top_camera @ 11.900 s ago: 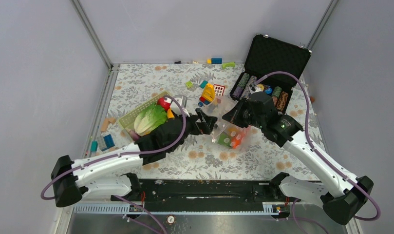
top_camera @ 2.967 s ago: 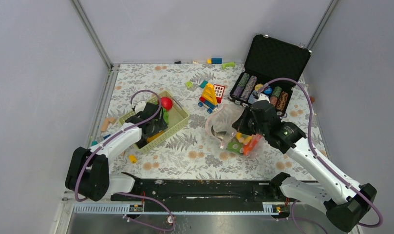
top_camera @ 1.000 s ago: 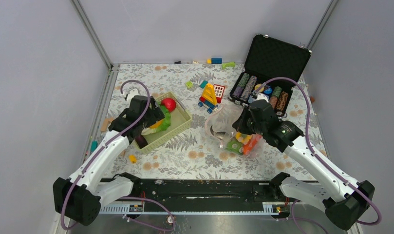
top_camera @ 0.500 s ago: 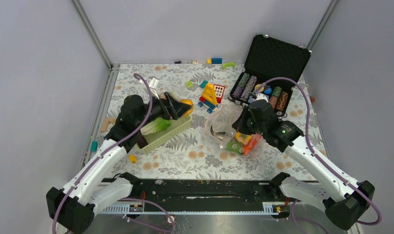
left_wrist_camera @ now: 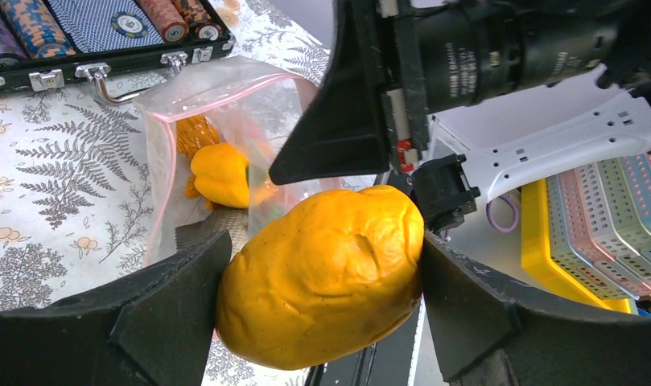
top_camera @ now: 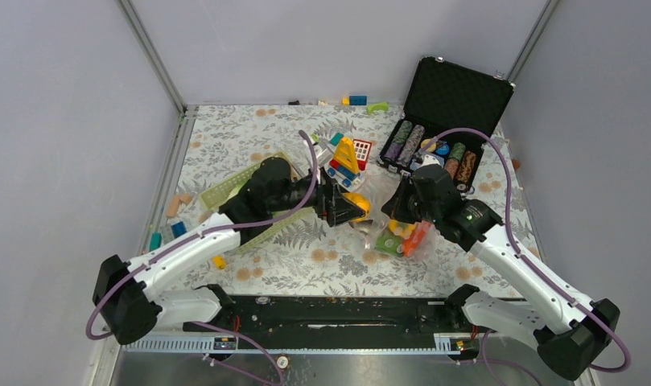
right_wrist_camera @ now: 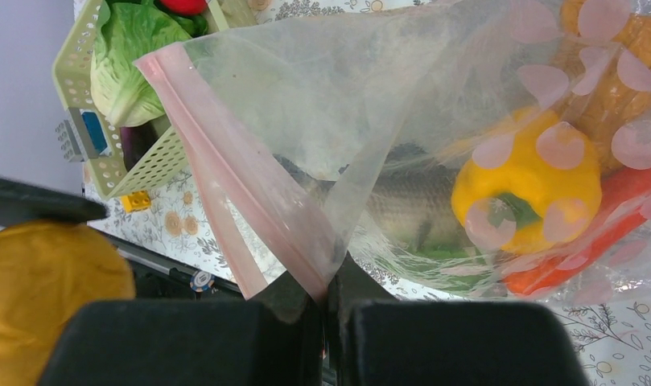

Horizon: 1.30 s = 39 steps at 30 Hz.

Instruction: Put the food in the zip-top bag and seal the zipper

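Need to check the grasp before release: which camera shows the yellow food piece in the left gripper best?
Left wrist: the yellow food piece sits large and sharp, held in the left gripper. Top external shows only a small yellow patch; right wrist catches a blurred edge, bottom left.

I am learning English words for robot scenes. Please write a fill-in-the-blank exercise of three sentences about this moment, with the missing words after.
1. The left tool holds exactly ___ yellow food piece.
2. The right tool pinches the clear bag at its ___ strip.
3. The yellow pepper lies ___ the bag.
Missing words: one, pink, inside.
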Tool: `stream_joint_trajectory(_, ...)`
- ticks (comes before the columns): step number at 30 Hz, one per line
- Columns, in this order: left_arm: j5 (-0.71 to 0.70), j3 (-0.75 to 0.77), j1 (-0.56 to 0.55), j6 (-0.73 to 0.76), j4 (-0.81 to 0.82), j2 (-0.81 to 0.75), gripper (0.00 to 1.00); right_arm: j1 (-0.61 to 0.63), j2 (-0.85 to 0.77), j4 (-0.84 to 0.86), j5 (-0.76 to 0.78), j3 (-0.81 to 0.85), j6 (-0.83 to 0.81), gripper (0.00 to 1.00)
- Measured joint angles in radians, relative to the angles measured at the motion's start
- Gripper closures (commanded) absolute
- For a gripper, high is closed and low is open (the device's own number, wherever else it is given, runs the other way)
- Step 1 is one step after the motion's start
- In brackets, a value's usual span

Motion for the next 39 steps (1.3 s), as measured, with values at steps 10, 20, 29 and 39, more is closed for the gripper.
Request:
stream_joint_trajectory(10,-0.04,0.076,-0.022,0.006,-0.004,0.182,0.54,-0.001,-0.023,0.0,-0.066,0.0,0.0,1.0)
stream_joint_trajectory(20,-0.263,0.116,-0.066,-0.039,-0.058,0.23,0.54,-0.002,-0.062,-0.001,-0.106,0.008,0.001,1.0)
stream_joint_trajectory(29,-0.494,0.267,-0.132,-0.127,-0.214,0.311,0.2,-0.003,-0.065,-0.001,-0.15,0.023,0.005,1.0)
stream_joint_trajectory(39,-0.5,0.301,-0.146,-0.152,-0.317,0.33,0.01,-0.003,-0.065,0.0,-0.158,0.023,0.009,1.0)
